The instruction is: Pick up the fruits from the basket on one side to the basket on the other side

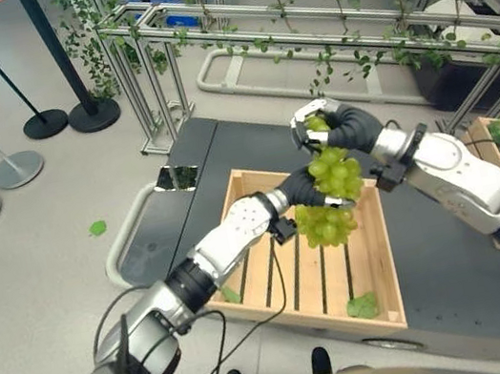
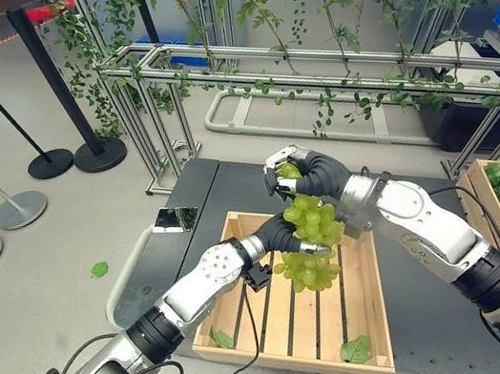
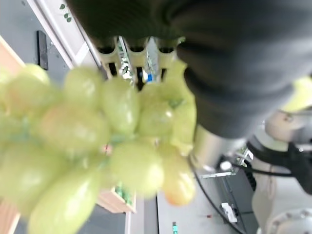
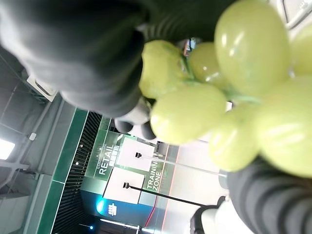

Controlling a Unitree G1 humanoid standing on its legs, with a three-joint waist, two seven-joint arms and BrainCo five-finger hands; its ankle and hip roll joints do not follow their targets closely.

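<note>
A bunch of green grapes [image 2: 310,239] hangs in the air above the wooden crate [image 2: 298,319], gripped by the right hand. The right hand [image 2: 311,174] is curled round its top; the left hand [image 2: 282,233] is closing round its side. The crate holds only a few leaves [image 2: 356,350]. The second crate [image 2: 486,204], beyond the right arm, holds leaves and red fruit, so the grapes' transfer looks midway, not yet set down.

Pale slatted wooden crate [image 1: 375,252] looks raw and unvarnished, sitting on a matt dark-grey tabletop [image 1: 434,242]. The green grape bunch [image 2: 310,239] above the crate is smooth, slightly glossy. Behind the crate: brushed aluminium frame [image 1: 201,21].
</note>
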